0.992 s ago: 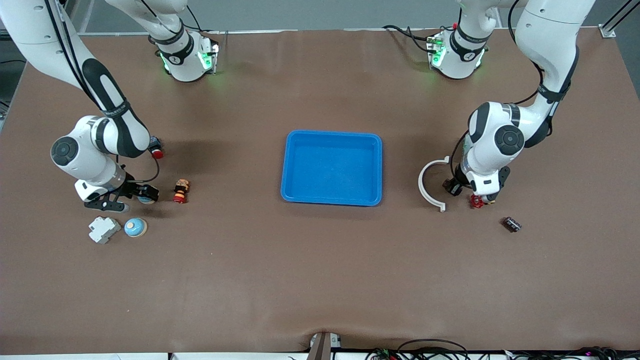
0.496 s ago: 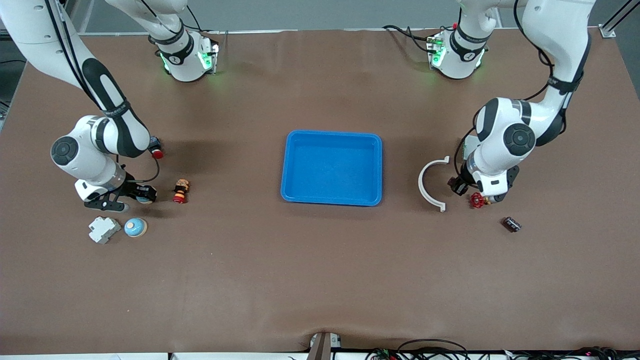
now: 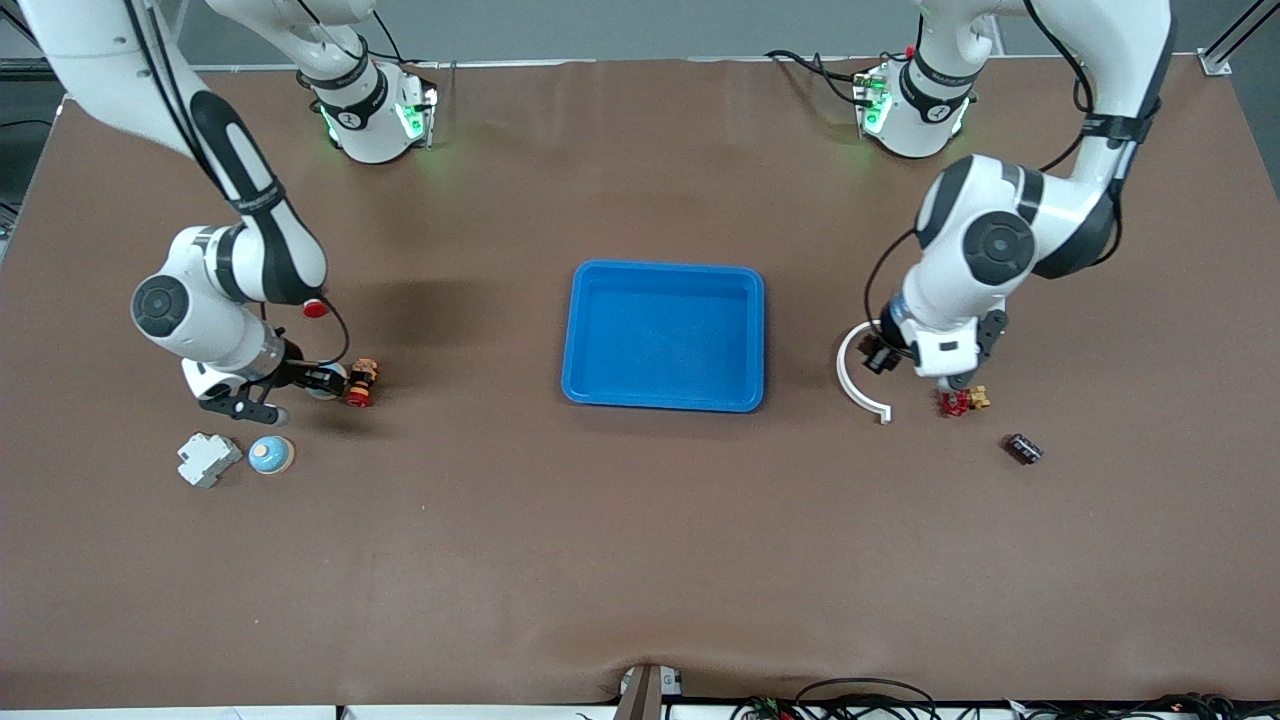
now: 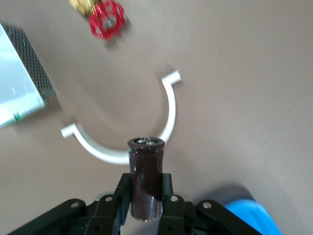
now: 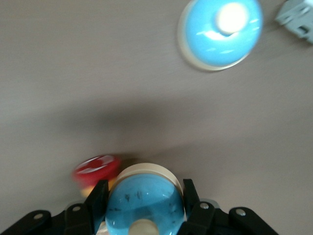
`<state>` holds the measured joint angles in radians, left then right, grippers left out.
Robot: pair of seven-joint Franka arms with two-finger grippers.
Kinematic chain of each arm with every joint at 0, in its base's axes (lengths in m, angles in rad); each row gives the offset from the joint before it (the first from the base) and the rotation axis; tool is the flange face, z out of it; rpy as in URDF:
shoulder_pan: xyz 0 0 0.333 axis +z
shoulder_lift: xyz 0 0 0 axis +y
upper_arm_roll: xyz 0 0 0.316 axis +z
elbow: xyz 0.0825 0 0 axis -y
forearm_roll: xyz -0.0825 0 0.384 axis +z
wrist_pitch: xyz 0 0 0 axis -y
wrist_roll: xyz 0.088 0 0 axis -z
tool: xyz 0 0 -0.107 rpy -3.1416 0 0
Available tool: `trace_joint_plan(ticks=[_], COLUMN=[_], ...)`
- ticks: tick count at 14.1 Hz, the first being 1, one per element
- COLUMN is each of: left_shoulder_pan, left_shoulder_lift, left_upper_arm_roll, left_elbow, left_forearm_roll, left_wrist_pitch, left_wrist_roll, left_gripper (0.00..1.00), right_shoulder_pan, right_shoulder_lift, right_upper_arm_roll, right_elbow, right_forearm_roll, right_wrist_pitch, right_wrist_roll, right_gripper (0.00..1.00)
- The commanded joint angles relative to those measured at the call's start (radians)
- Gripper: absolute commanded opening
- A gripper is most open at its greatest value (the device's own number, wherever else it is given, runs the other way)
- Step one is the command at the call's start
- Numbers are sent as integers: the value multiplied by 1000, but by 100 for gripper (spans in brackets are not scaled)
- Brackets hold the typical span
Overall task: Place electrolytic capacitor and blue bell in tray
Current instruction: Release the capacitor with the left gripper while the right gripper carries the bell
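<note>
The bright blue tray [image 3: 590, 385] lies mid-table; one corner shows in the left wrist view [image 4: 250, 215]. My left gripper [image 3: 878, 355] is shut on a dark brown electrolytic capacitor [image 4: 145, 176] and holds it over the white arc [image 3: 855, 385]. My right gripper [image 3: 325, 381] is shut on a blue bell [image 5: 142, 200] with a cream rim, low over the table beside a red-and-yellow push button [image 3: 360, 383]. A second blue bell [image 3: 270, 455] rests on the table nearer the front camera and also shows in the right wrist view [image 5: 220, 32].
A red valve handle [image 3: 958, 401] and a small dark part [image 3: 1022, 448] lie near the left arm's end. A grey breaker [image 3: 207, 458] sits beside the second bell. A red button [image 3: 315, 308] lies under the right arm. A grey metal box [image 4: 22, 83] shows in the left wrist view.
My right gripper moved toward the tray with the blue bell, up to the red-and-yellow button. My left gripper moved off the red valve to over the white arc.
</note>
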<state>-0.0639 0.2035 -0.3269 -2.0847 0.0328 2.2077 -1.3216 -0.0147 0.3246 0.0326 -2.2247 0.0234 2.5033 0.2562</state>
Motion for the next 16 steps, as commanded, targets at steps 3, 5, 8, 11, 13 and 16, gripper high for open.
trace_joint_plan(ticks=[3,5,8,11,13,16], left_shoulder_pan=[-52,-127,-198,-258,-261,-266], left_shoulder_lift=[28,48,134,209,246,292], left_upper_arm_roll=[-103,-103,-101,-96,-98,-95], left_elbow=[37,37,78,132,137,140], left_forearm_roll=[10,9,10,13,13,13], left_wrist_pitch=[-32,-32,-3,0,27,46], left_wrist_roll=[-209,-318,-468,-577,-582,-582], left_gripper=[0,0,0,0,0,0], right_shoulder_pan=[188,280,401,504,570,646], right_shoulder_lift=[-133,-145,-148,-147,-141,-128], right_upper_arm_roll=[-3,-3,-3,-3,-3,-5], right_elbow=[3,7,17,37,57,103], right_forearm_roll=[17,17,17,17,17,17], right_wrist_pitch=[-133,-133,-132,-127,-123,-121], right_wrist_roll=[303,452,645,805,911,1044], right_gripper=[0,0,0,0,0,0])
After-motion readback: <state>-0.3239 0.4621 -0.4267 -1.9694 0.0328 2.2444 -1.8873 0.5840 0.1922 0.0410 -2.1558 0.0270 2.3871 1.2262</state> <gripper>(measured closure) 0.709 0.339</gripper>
